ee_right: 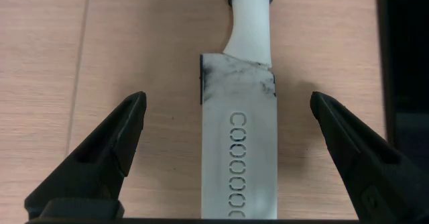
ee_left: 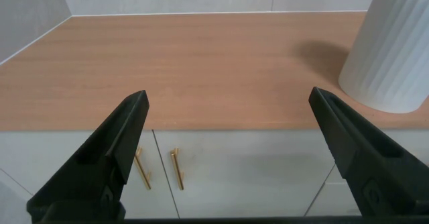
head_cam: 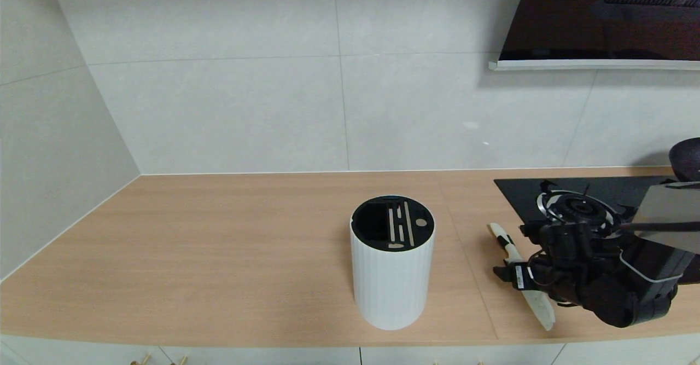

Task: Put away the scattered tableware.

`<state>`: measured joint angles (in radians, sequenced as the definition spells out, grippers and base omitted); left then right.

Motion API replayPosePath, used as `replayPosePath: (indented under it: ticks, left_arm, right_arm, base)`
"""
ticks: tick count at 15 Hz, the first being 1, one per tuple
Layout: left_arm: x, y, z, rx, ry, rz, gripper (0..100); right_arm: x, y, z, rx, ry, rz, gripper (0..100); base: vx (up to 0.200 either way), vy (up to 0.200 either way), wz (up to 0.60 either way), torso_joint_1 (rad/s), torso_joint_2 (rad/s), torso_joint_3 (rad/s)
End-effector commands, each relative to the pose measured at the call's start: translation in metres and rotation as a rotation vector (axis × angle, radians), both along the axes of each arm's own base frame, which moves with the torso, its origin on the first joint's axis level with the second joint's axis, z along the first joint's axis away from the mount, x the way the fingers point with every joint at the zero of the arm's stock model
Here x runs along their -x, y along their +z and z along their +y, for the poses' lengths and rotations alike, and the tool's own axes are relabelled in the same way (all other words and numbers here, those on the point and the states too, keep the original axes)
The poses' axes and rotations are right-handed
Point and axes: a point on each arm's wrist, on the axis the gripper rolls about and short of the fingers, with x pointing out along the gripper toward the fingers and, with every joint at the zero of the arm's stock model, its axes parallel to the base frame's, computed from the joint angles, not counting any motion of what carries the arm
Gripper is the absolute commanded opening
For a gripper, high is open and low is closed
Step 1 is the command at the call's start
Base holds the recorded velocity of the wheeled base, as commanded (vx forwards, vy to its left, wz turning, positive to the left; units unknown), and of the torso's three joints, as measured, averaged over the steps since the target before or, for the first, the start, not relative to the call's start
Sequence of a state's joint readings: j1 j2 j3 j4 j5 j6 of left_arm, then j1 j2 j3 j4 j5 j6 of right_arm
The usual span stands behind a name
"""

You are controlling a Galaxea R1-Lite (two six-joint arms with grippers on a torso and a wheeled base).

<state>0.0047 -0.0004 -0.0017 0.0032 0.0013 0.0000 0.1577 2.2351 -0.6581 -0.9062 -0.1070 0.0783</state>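
Three cameras: one high, two at the wrists.

From the head we look forward and down over the worktop (head_cam: 219,255) to the tiled wall (head_cam: 219,108), from well back; our left wrist camera sits low off the worktop's front edge, facing across it past the left end effector (ee_left: 226,100), and shares the white ribbed holder (head_cam: 392,277) with the head view; our right wrist camera looks straight down, very near, past the right end effector (ee_right: 228,103) onto the knife (ee_right: 239,163), which the head view also shows beside the hob (head_cam: 574,195).
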Motion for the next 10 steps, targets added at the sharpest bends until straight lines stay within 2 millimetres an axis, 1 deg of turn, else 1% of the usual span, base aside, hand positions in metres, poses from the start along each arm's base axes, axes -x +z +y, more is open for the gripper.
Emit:
replayPosePath:
  ticks: [1,8,9,10]
  left_arm:
    - [0.0000,0.0000,0.0000,0.000,0.000,0.000,100]
    - [0.0000,0.0000,0.0000,0.000,0.000,0.000,100]
    - [0.0000,0.0000,0.0000,0.000,0.002,0.000,100]
    - [0.0000,0.0000,0.0000,0.000,0.000,0.000,100]
  right_arm:
    - [-0.0007,-0.0042,0.0002,0.002,0.000,0.010,100]
    - [-0.0034,-0.0065,0.0001,0.000,-0.002,0.009,100]
    - [-0.0047,-0.0058,0.0003,-0.006,-0.008,-0.002,0]
    - [-0.0051,-0.0067,-0.0018,-0.007,-0.015,-0.001,0]
  base:
    - [0.000,0.000,0.00,0.000,0.00,0.000]
    - [0.000,0.000,0.00,0.000,0.00,0.000]
    - [0.000,0.000,0.00,0.000,0.00,0.000]
    - [0.000,0.000,0.00,0.000,0.00,0.000]
